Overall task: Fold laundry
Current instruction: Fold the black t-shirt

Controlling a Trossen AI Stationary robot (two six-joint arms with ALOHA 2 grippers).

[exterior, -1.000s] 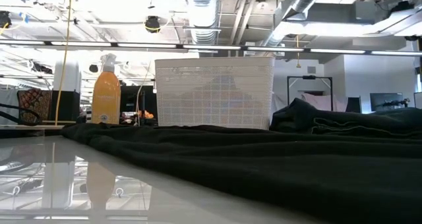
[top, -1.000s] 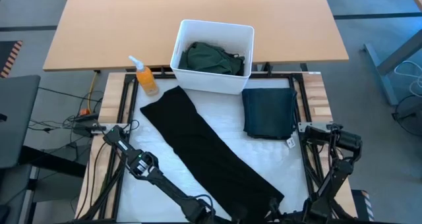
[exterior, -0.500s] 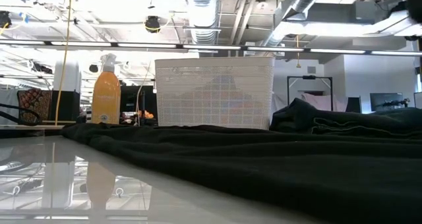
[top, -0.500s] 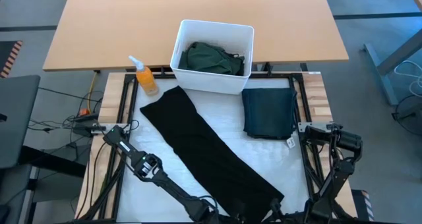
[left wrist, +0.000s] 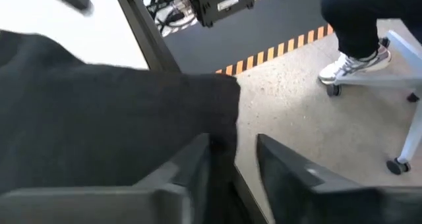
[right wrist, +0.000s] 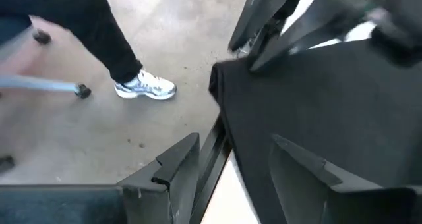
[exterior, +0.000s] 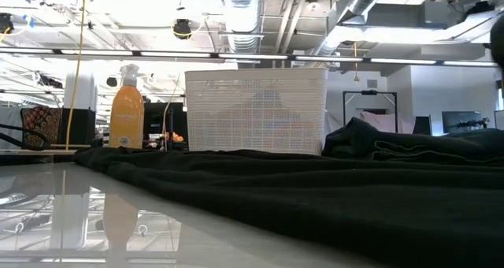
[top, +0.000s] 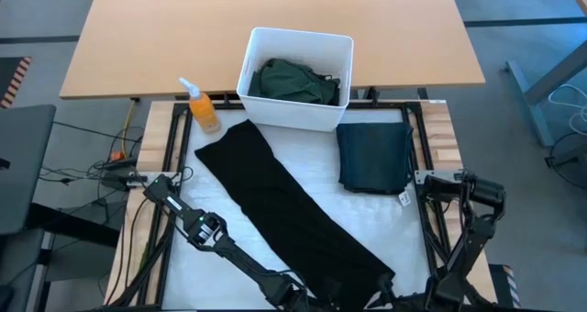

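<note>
Long black trousers (top: pixel 284 202) lie flat and slantwise on the white table (top: pixel 307 151), from the far left to the near edge. Their near end (left wrist: pixel 119 125) reaches the table's front edge. My left gripper (left wrist: pixel 234 178) is open at that end, and the cloth's side edge (left wrist: pixel 227 128) runs into the gap between its fingers. My right gripper (right wrist: pixel 231 178) is open close by. It stands over the same end's corner (right wrist: pixel 221 79), one finger above the cloth. A folded dark garment (top: pixel 374 156) lies at the right. My left gripper comes slanting down from the left at the trousers' near end, with the side edge (left wrist: pixel 225 141) between its two fingers. I cannot tell whether the fingers touch the cloth. The trousers lie flat and slack on the table.
A white bin (top: pixel 295 78) holding a green garment (top: pixel 293 81) stands at the far edge, with an orange spray bottle (top: pixel 202 108) to its left. Beyond the table's near edge, a person's leg and shoe (right wrist: pixel 145 85) and a chair's castors (left wrist: pixel 395 165) show on the floor.
My left arm has reached a little farther toward the trousers' near end and sunk slightly. The trousers and the other cloth lie as before.
</note>
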